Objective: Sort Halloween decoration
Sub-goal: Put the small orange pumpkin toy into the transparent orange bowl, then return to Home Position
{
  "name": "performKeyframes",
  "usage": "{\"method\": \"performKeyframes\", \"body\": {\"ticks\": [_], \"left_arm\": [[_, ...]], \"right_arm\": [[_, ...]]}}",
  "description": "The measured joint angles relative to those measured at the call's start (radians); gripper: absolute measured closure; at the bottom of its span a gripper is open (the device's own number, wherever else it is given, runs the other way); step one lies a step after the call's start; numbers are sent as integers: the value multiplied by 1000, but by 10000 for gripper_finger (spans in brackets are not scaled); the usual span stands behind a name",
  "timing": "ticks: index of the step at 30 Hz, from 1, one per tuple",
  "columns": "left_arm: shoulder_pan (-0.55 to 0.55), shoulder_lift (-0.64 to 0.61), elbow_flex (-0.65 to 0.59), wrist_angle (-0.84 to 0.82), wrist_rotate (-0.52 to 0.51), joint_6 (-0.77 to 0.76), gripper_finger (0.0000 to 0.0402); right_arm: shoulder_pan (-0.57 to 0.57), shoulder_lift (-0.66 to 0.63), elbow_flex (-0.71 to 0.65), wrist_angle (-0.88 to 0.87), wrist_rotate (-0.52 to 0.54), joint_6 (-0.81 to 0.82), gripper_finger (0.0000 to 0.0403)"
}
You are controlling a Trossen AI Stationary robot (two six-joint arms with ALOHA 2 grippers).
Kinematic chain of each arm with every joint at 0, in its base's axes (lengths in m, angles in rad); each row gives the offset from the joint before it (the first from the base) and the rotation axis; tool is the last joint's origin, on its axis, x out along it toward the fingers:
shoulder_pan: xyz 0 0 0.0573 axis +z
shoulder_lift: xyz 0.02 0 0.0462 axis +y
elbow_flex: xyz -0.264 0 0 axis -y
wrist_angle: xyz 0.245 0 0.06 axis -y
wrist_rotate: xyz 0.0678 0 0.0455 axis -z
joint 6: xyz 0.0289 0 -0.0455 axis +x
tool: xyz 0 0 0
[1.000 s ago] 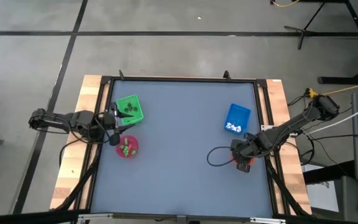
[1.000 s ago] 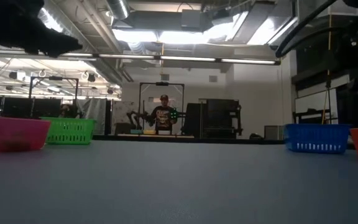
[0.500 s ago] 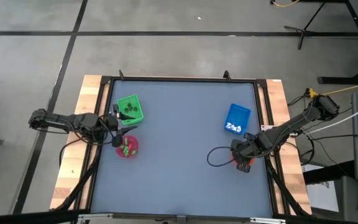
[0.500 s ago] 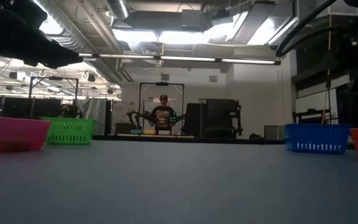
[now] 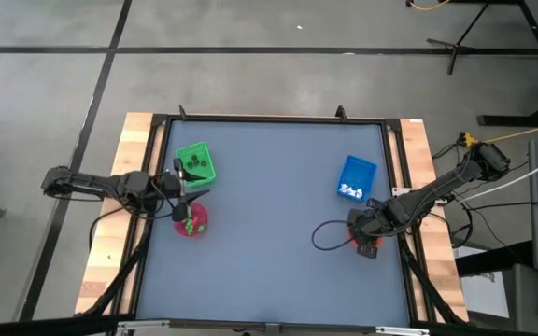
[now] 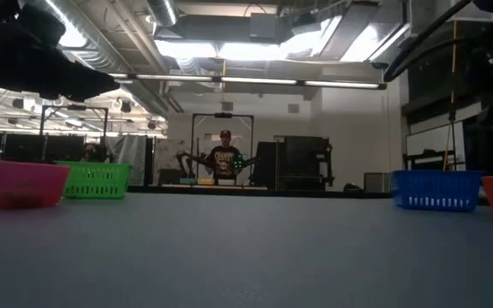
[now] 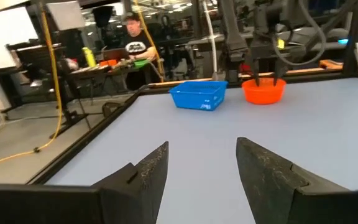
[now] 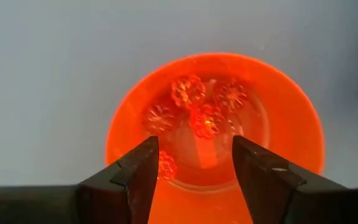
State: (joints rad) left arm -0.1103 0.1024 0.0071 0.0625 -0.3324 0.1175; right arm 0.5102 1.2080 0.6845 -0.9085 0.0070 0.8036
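Observation:
Several orange figures point(image 8: 188, 91) of the Halloween decoration lie in the orange bowl point(image 8: 303, 124) at the table's right edge. My right gripper point(image 8: 194, 163) points down over this bowl point(image 5: 372, 247), open, with nothing between its fingers. White figures point(image 5: 349, 191) lie in the blue tray point(image 5: 358, 171), dark ones point(image 5: 192, 165) in the green tray point(image 5: 194, 154), green ones point(image 5: 190, 220) in the pink bowl point(image 5: 200, 227). My left gripper point(image 5: 177, 184) hovers level at the left edge between green tray and pink bowl, open point(image 7: 201, 168) and holding nothing.
A black cable loop point(image 5: 325, 235) hangs from my right arm just left of the orange bowl. The grey tabletop point(image 5: 269, 252) spreads between the two pairs of containers. A person point(image 6: 224, 158) stands far behind the table in the room.
My left gripper has sunk a little by the table's left edge, staying level and open.

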Motion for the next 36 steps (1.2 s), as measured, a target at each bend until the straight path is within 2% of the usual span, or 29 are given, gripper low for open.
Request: {"method": "performKeyframes", "body": {"ticks": [6, 12, 20, 26, 31, 36], "left_arm": [[60, 0, 0, -3, 121, -1, 227], [112, 0, 0, -19, 136, -35, 227], [119, 0, 0, -21, 145, -61, 227], [119, 0, 0, -21, 144, -90, 227], [119, 0, 0, -21, 141, -85, 227], [119, 0, 0, -20, 141, -82, 227]], "right_arm": [[0, 0, 68, -134, 24, -60, 204], [0, 0, 217, -227, 152, -154, 204], [-4, -1, 451, -215, 299, -292, 205], [-70, -1, 619, -187, 415, -461, 205], [-153, -1, 697, -114, 378, -636, 210], [-235, -1, 726, -112, 302, -744, 260]]}}
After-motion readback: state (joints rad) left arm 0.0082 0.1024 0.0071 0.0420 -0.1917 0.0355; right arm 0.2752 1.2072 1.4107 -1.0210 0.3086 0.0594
